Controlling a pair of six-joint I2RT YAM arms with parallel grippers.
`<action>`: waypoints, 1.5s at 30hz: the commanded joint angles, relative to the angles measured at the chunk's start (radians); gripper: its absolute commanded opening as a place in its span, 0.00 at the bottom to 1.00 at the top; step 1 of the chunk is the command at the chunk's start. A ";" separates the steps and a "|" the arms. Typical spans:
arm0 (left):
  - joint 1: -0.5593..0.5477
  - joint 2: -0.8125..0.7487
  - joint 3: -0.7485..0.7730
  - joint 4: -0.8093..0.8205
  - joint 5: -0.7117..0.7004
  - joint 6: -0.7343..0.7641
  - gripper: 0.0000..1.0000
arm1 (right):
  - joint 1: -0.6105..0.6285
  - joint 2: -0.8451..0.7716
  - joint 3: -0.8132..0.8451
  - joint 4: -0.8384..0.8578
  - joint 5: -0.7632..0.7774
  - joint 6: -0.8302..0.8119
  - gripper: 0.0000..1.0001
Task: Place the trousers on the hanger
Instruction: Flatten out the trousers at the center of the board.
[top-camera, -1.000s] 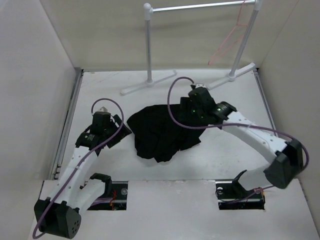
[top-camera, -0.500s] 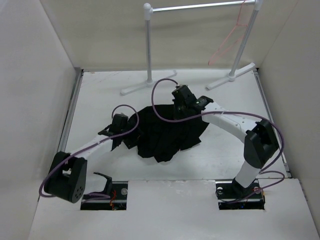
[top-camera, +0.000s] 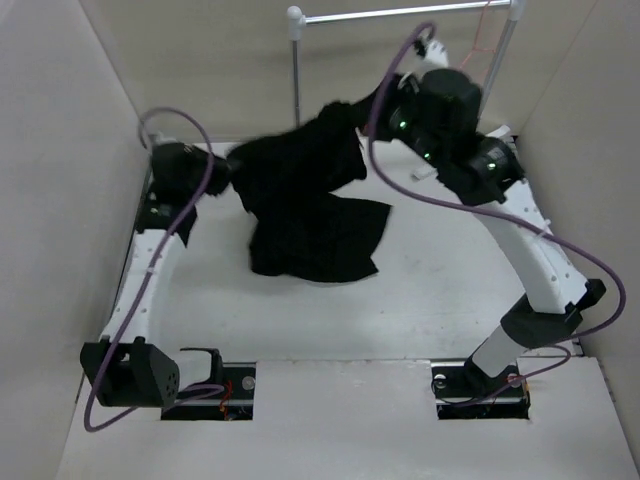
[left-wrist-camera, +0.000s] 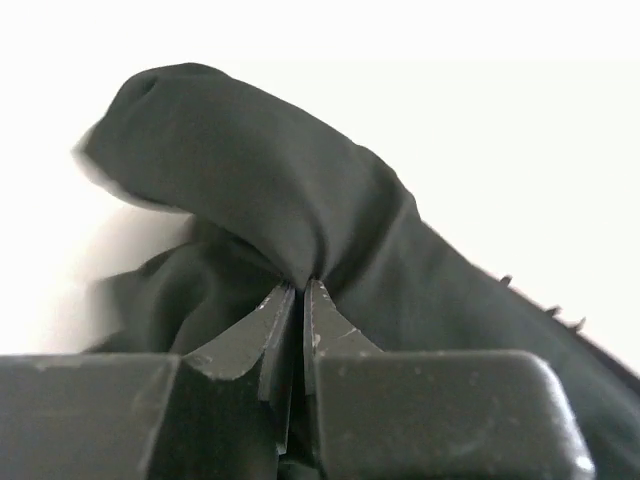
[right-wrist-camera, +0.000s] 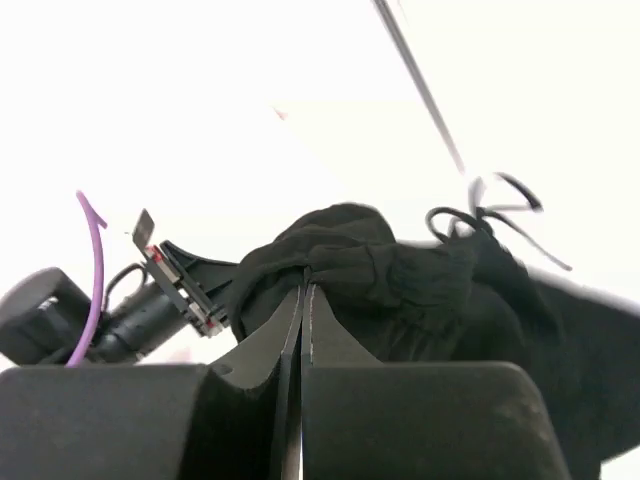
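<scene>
The left end effector (left-wrist-camera: 300, 288) is closed, its two jaws meeting on a pinched fold of the trousers (left-wrist-camera: 300, 200). From above it sits at the far left of the tabletop (top-camera: 450, 290), with black cloth bunched against it. The right end effector (right-wrist-camera: 303, 283) is likewise clamped on a gathered ridge of the same fabric, raised at the far right, near the rack (top-camera: 297, 60).

Between the two grips the trousers (top-camera: 305, 195) stretch as a band whose long axis runs left to right across the far part of the scene, rising toward the right. Below that band the rest of the garment hangs toward the near side and spreads in a crumpled heap on the tabletop. Which end is the waist and which the legs is hard to tell, though the right wrist view shows thin black cords (right-wrist-camera: 500, 215) looping out of the cloth.

The hanger (top-camera: 482, 38) shows only as a thin pink-red line at the rack's right end, the rest behind the right arm. Both wrist views have a washed-out white background. The left wrist and its purple cable (right-wrist-camera: 95, 260) show beyond the cloth.
</scene>
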 joint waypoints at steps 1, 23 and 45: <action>0.121 -0.086 0.380 -0.081 -0.002 0.032 0.04 | -0.006 -0.003 0.306 0.030 0.008 -0.012 0.00; -0.024 -0.434 -0.195 -0.429 -0.194 0.175 0.62 | -0.693 -0.828 -1.365 0.147 0.002 0.293 0.47; 0.195 -0.130 -0.453 -0.190 -0.315 0.175 0.61 | -0.735 -0.612 -1.537 0.276 -0.053 0.300 0.66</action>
